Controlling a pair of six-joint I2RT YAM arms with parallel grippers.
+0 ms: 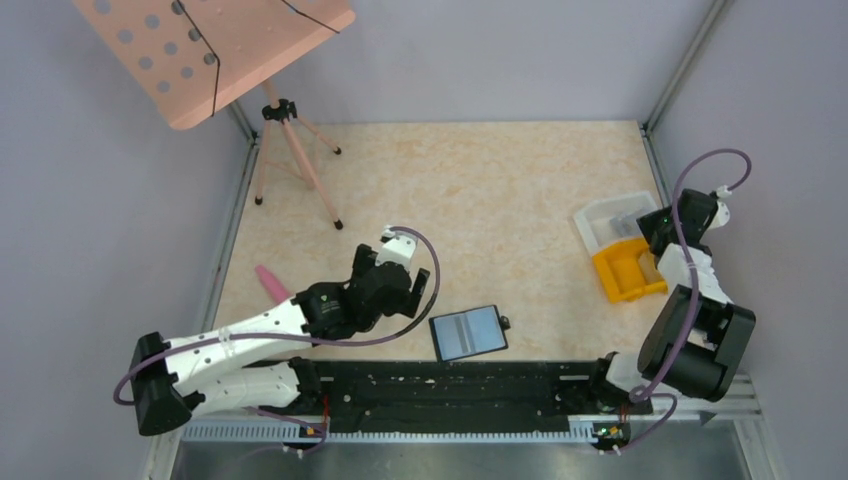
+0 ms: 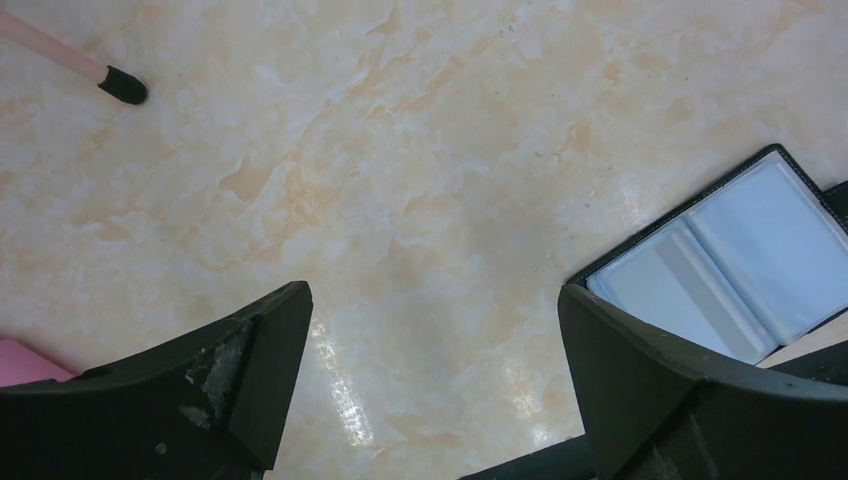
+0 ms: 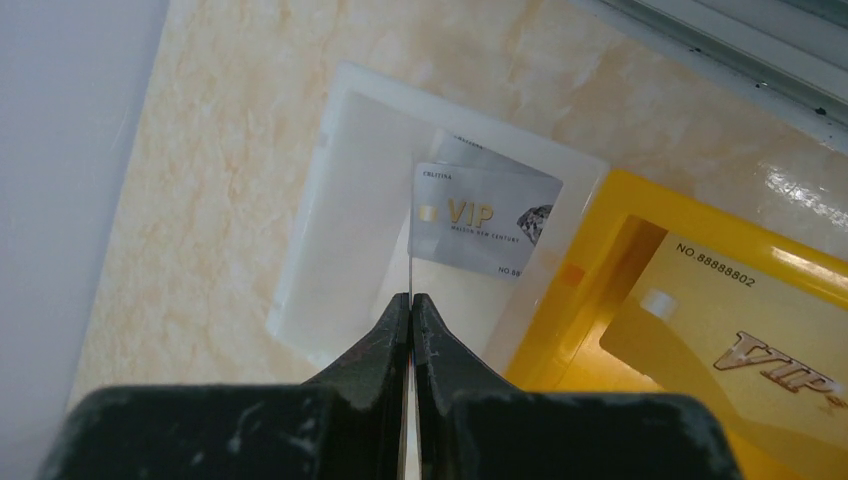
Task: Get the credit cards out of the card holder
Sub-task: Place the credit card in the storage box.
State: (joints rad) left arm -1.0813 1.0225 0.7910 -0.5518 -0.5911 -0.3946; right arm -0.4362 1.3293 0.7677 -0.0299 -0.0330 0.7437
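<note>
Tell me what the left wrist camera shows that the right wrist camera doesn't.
Only the left wrist view: the left gripper with its jaws wide open, the card holder lying open at the right edge, and a black-tipped pink stand leg at top left. Only the right wrist view: the right gripper shut, and ahead of it a clear tray holding a grey VIP card, beside a yellow bin holding a gold VIP card. Both: the marbled beige table.
</note>
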